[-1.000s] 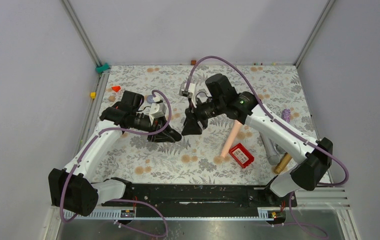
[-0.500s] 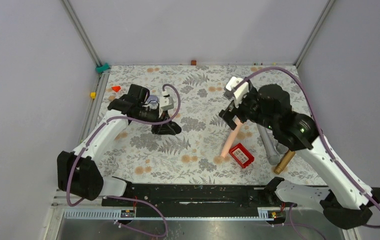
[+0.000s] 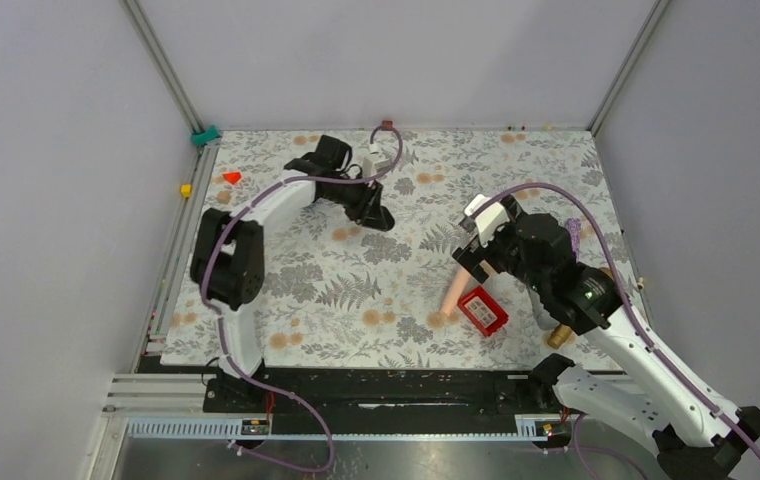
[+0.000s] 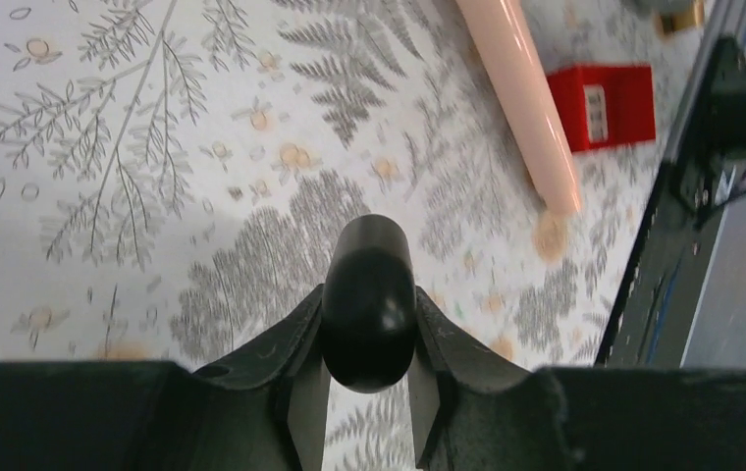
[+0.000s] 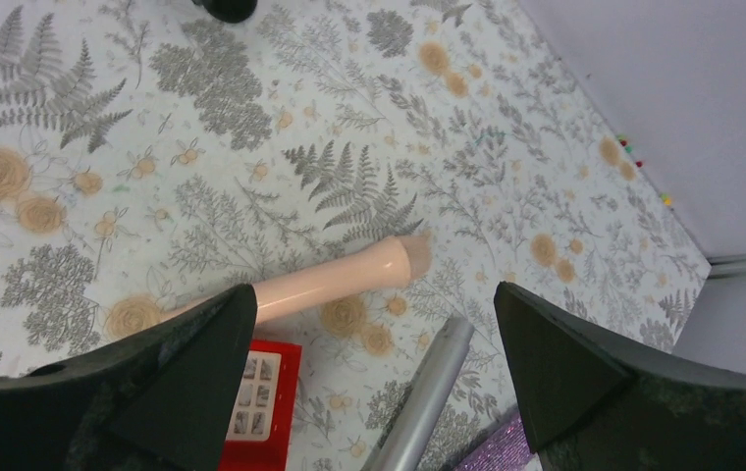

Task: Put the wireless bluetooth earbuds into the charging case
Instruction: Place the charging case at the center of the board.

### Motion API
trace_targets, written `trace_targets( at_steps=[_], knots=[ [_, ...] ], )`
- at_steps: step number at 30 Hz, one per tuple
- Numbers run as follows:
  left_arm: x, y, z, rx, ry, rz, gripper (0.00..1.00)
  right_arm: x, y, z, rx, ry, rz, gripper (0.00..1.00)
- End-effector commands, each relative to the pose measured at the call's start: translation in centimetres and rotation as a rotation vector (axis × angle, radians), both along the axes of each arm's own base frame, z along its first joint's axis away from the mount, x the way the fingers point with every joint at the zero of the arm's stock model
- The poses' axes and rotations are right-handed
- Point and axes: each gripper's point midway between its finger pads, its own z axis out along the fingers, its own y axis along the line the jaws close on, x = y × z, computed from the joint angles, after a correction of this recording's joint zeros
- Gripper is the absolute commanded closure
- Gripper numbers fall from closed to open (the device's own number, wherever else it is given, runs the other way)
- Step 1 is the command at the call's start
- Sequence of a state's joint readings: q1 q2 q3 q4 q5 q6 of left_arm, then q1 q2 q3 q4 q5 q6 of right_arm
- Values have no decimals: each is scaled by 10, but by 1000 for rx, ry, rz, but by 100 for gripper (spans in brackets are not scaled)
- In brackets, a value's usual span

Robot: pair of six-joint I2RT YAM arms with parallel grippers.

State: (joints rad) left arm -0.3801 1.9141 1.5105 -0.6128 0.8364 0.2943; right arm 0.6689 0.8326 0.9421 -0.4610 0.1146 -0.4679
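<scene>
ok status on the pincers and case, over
Left pincer shut on glossy black oval charging case. Right pincer open, empty. Earbuds not in view. Smooth pink cylinder below right pincer.

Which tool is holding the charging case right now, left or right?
The left tool: it is shut on the glossy black charging case. The right tool stands wide open, empty, above the pink cylinder.

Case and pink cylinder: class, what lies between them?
Only bare floral cloth lies between case and cylinder; the left wrist view shows it.
</scene>
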Motion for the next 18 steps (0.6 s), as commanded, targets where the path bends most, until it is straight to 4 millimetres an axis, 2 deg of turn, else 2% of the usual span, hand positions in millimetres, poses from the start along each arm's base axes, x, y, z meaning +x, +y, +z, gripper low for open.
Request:
trace_targets(
  at_steps=[1, 6, 10, 13, 14, 15, 18],
  knots=[
    [47, -28, -20, -9, 130, 181, 91, 16, -10, 37, 113, -153, -63, 1],
    [84, -47, -38, -31, 245, 309, 88, 17, -21, 36, 153, -149, -86, 1],
    [111, -55, -42, -62, 266, 398, 84, 16, -21, 33, 143, -150, -70, 0],
    [121, -58, -52, -60, 293, 440, 78, 15, -20, 32, 146, -144, -62, 1],
    [124, -56, -64, -40, 314, 468, 71, 15, -18, 29, 147, -136, -52, 1],
    [124, -55, -69, -30, 325, 480, 68, 15, -18, 29, 146, -134, -50, 1],
    [124, -48, -80, -7, 352, 525, 66, 17, -16, 26, 142, -125, -49, 0]
  ],
)
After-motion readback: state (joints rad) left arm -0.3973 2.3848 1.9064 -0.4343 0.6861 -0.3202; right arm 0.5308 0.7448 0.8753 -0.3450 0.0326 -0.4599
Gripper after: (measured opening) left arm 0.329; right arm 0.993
